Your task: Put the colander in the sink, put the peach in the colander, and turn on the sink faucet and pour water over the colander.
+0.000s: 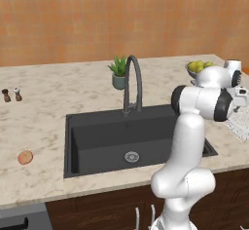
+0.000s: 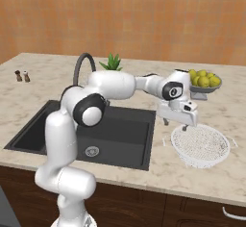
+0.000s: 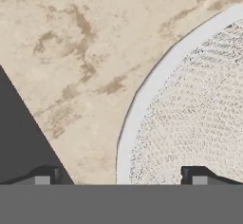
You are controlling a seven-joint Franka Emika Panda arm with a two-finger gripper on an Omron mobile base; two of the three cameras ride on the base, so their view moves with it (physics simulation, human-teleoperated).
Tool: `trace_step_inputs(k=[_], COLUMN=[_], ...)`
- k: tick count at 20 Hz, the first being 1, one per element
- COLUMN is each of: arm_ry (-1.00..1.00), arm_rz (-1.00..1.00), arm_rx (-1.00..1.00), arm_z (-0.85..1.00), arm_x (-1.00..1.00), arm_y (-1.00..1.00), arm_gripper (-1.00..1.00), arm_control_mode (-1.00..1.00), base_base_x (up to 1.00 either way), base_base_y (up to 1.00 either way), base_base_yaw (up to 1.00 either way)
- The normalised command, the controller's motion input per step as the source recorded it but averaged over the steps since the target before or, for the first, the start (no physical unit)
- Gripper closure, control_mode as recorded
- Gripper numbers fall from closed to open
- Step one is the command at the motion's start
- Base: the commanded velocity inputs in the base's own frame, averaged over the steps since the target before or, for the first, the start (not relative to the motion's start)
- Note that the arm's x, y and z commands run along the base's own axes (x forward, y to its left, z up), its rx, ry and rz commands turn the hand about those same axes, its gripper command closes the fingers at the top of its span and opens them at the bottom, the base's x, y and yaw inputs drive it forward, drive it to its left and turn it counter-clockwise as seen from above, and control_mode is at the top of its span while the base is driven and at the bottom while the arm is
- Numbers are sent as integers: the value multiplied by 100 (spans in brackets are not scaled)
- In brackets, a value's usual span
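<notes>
The claw [image 2: 178, 123] is held spread above the colander [image 2: 201, 145] rim, on the surface [image 2: 158, 173] beside the sink [image 2: 120, 137] edge.

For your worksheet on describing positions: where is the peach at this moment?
In the left base view the peach lies on the counter to the left of the sink, apart from its rim, near the counter's front edge.
</notes>
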Motion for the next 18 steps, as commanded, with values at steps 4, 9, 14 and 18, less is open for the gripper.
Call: trace_step_inputs(k=[4,9,14,18], arm_ry=[4,2,0,0], arm_rz=[-1,0,0,0], arm_rx=[0,0,0,0], arm_z=[-36,-29,-13,0], arm_x=[24,8,0,-8], arm_y=[-22,-7,0,2], arm_gripper=[-100,-100,100,100], arm_control_mode=[-100,-100,-100,-100], base_base_x=[0,0,0,0], base_base_y=[0,0,0,0], base_base_yaw=[0,0,0,0])
